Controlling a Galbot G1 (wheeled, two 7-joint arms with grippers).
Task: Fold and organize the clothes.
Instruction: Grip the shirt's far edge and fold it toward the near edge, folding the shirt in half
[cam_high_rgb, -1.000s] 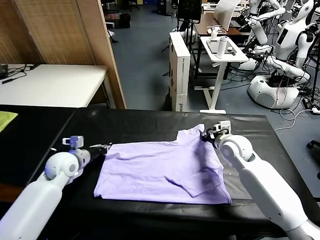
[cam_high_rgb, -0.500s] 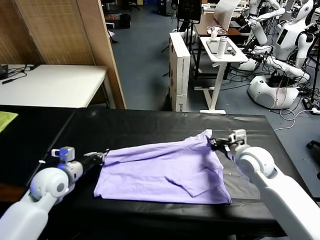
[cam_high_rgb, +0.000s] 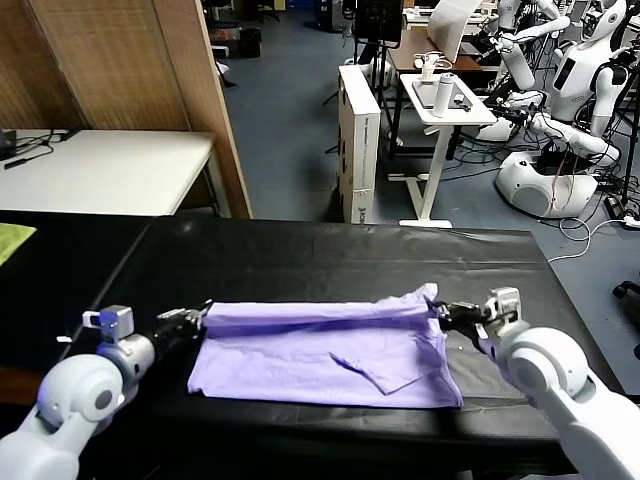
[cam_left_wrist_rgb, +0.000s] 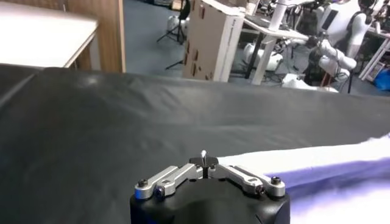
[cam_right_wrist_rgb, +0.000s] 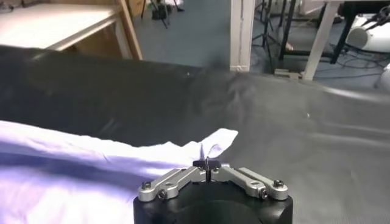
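two hands (cam_high_rgb: 197, 316) (cam_high_rgb: 440, 313) pinched on the lavender t-shirt's (cam_high_rgb: 320, 350) far edge

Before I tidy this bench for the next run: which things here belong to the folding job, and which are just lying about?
In the job:
- lavender T-shirt
- left gripper, shut on the shirt's far left corner
- right gripper, shut on its far right corner

Lying about:
- yellow-green cloth, far left
- white side table
- black table cover, work surface only

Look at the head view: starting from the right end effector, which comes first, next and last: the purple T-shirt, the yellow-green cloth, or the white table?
1. T-shirt: pinched at its corner by the right end effector.
2. White table: far back on the left.
3. Yellow-green cloth: at the far left edge.
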